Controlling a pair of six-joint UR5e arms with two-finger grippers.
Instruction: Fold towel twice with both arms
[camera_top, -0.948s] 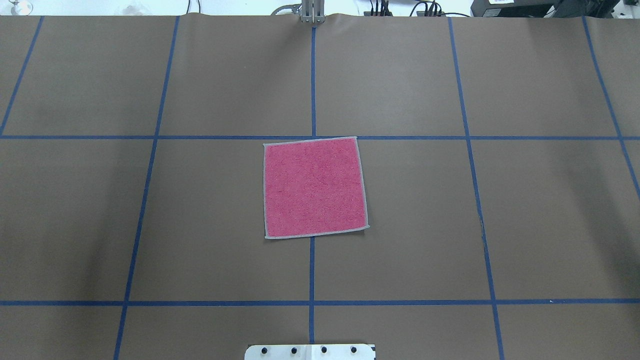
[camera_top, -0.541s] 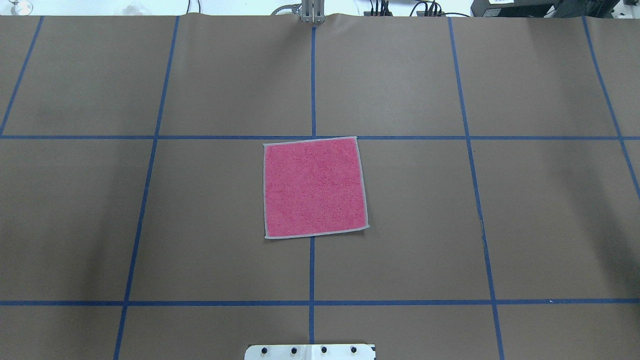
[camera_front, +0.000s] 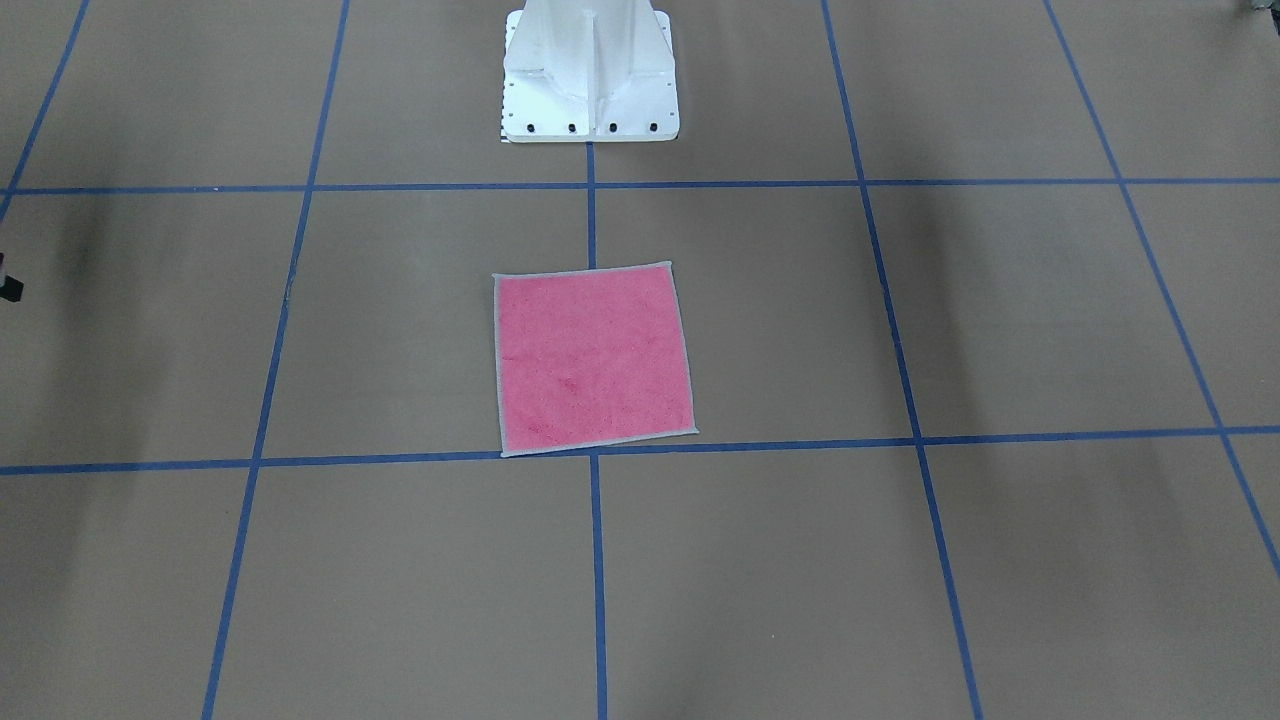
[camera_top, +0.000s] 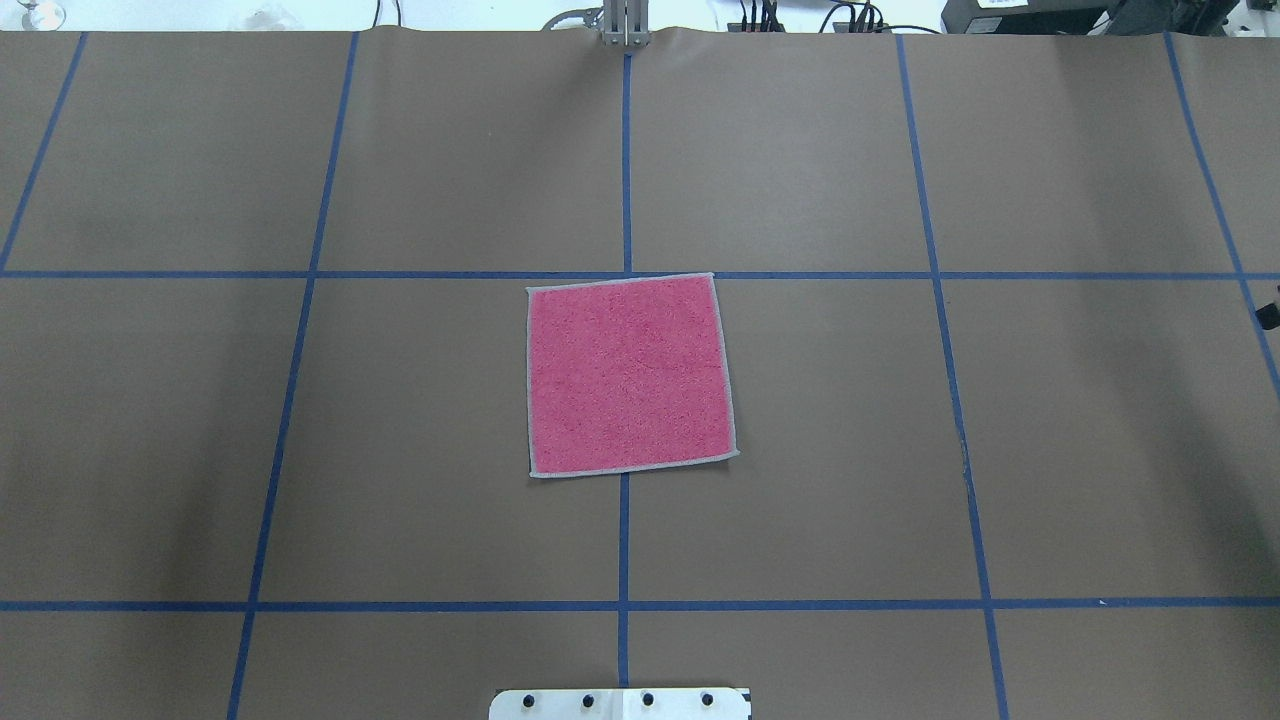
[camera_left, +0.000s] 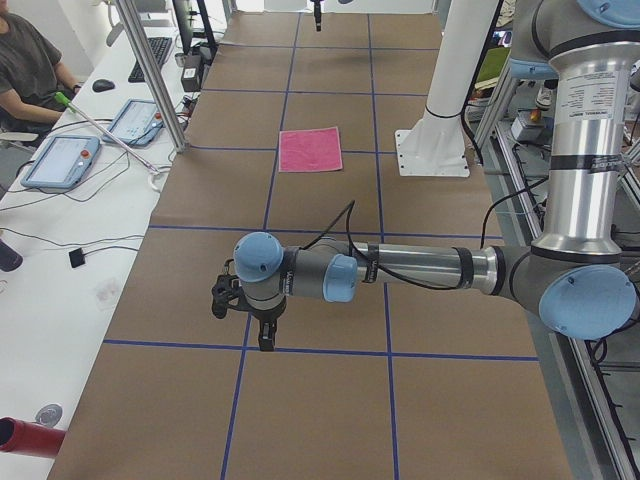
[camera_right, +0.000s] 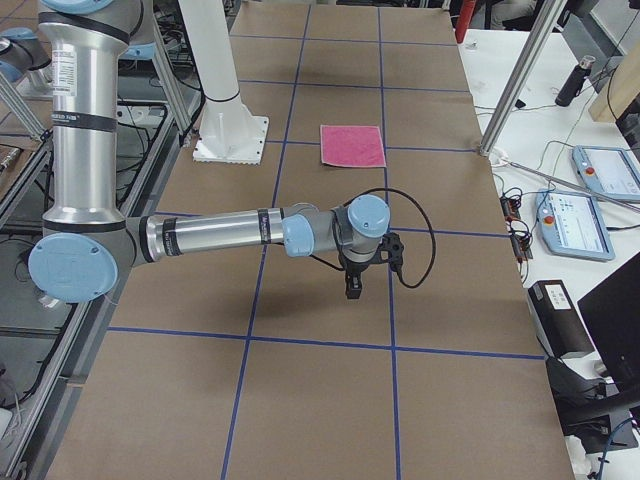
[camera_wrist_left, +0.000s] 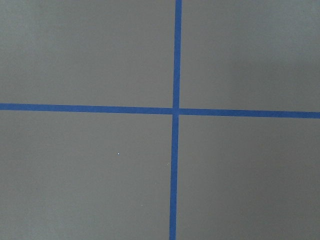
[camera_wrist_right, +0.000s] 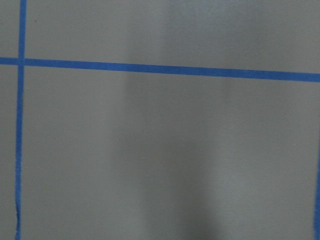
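The towel lies flat and unfolded at the table's middle, pink face up, with light grey edging; it also shows in the front view. My left gripper hangs over the table's left end, far from the towel, and I cannot tell whether it is open or shut. My right gripper hangs over the table's right end, also far from the towel. Only a black sliver of it shows at the overhead view's right edge, so I cannot tell its state. Both wrist views show only brown table and blue tape.
The white pedestal base stands on the near side of the towel. Blue tape lines grid the brown table. An operator sits at a side bench with tablets. Metal frame posts stand at the far edge.
A black sliver of my right gripper has come into the overhead view at its right edge. The towel has not moved.
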